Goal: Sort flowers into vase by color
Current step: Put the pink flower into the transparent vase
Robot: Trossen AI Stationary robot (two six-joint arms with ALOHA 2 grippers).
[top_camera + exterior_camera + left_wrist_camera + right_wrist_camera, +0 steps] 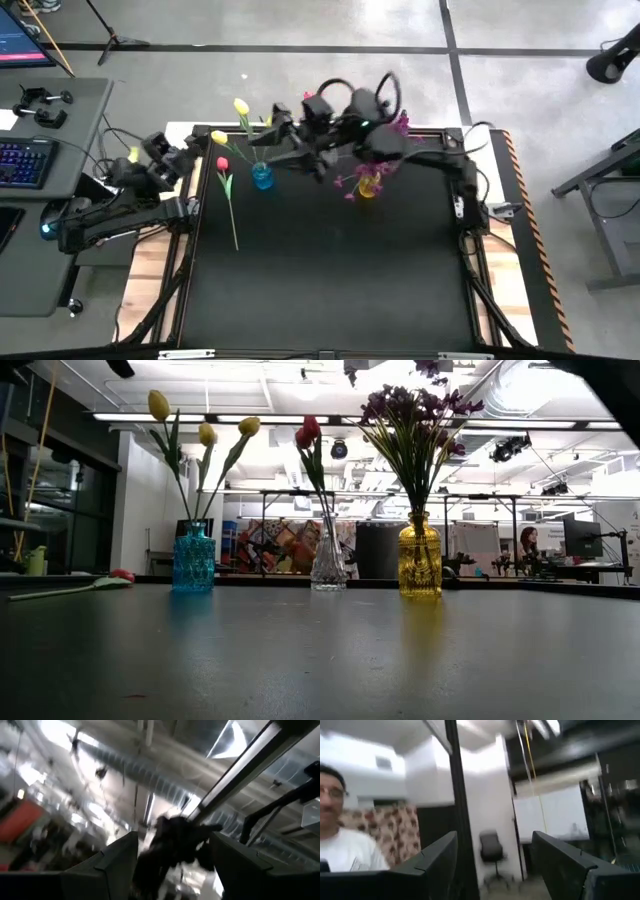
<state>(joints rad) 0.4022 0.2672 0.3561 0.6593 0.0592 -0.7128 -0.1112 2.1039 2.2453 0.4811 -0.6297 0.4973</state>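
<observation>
Three vases stand in a row near the table's far edge. The blue vase [193, 560] holds yellow tulips [204, 432]. Beside it, the clear vase [328, 565] has red tulips [308, 430]. The yellow vase [420, 556] carries purple sprigs [415, 405]. One red tulip [222, 165] lies flat on the table at the left, its stem [231, 215] toward the near edge. My right gripper [262, 140] is open and raised above the vases, holding nothing [492, 865]. My left gripper [190, 148] waits open at the table's far left corner, tipped upward [172, 865].
The right arm [420, 155] reaches across the far part of the table over the clear vase. A desk with a keyboard [22, 162] stands left of the table. A person [340, 845] shows in the room beyond. The black tabletop [330, 280] stretches toward the near edge.
</observation>
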